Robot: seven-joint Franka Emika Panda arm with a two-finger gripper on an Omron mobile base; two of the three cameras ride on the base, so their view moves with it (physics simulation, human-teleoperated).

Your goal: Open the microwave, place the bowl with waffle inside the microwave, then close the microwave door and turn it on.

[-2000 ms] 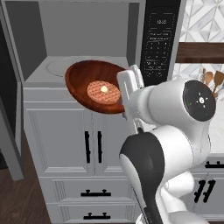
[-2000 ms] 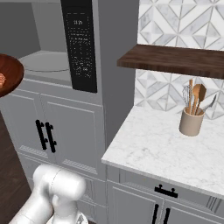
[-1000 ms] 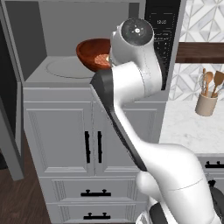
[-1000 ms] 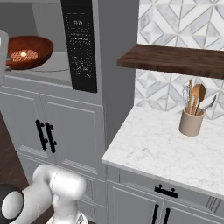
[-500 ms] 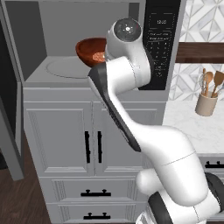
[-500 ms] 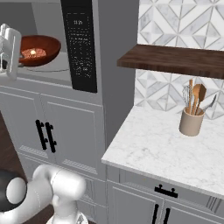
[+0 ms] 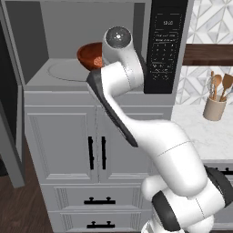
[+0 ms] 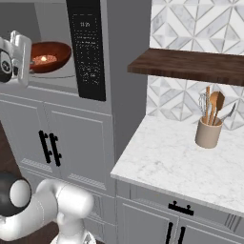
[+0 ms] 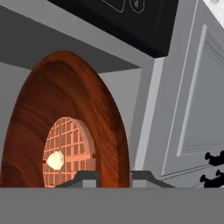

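Observation:
The microwave point(image 7: 59, 27) stands open, its grey cavity and round glass turntable point(image 7: 68, 71) in the left base view. Its black keypad panel point(image 7: 166, 45) is to the right of the cavity, also seen as the keypad panel point(image 8: 88, 47). The microwave door point(image 7: 13, 136) hangs swung out at the far left. The reddish-brown bowl point(image 8: 50, 56) with the tan waffle point(image 8: 44, 59) is inside the cavity, just over the turntable. My gripper point(image 8: 28, 59) is shut on the bowl's near rim. In the hand view the bowl point(image 9: 65, 113) and waffle point(image 9: 68, 153) sit close, with my gripper point(image 9: 114, 178) pinching the rim.
Grey cabinet doors with black handles point(image 7: 96, 152) are below the microwave. A marble counter point(image 8: 176, 162) lies to the right with a beige utensil cup point(image 8: 208, 131) of wooden spoons. A dark wooden shelf point(image 8: 190, 64) hangs above it.
The arm has raised the bowl from in front of the cabinet and carried it into the microwave cavity. Over the last half second it has moved only slightly deeper.

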